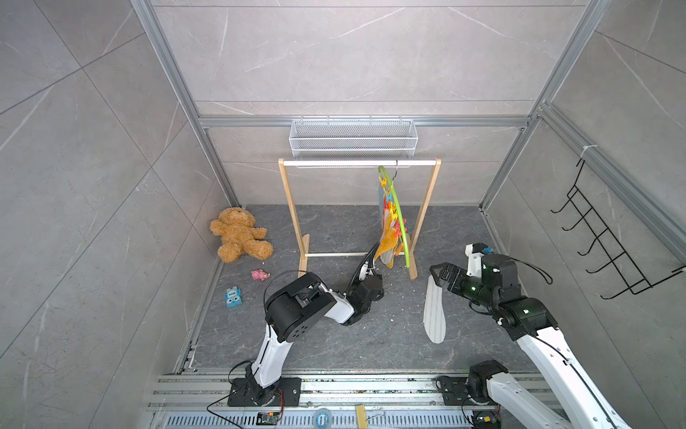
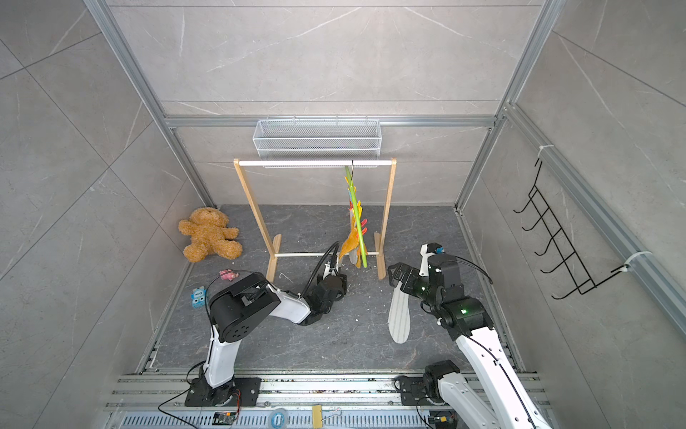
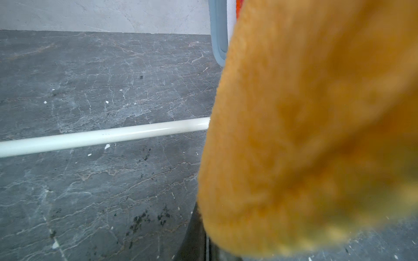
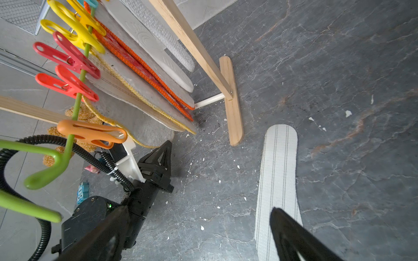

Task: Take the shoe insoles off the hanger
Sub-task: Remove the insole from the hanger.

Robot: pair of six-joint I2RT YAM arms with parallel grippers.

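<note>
orange plush filled the right half of the left wrist view: the orange fuzzy insole [image 3: 316, 135], hanging low on the lime-green hanger [image 1: 400, 213], right of centre in both top views, inside the wooden rail frame [image 1: 423, 219]. the left gripper [image 4: 167, 149] had its jaws together on that insole's lower tip, which bent toward it. the other insoles [image 4: 144, 56] hung flat beside it under a row of clips. the right gripper [image 1: 438, 274], jaws wide apart and holding nothing, hovered over the striped insole [image 1: 434, 312] lying on the bench [image 1: 334, 334] at lower right.

the pad looked light, soft and floppy, so a pull would likely bend it before the red clip [image 4: 90, 133] that seemed to hold it let go, and the pile might slip between the jaws. a hold higher up, nearer the clip, with a steady downward tug, seemed safer, since the hanger hung free on its hook and could swing or lift off the rail.
</note>
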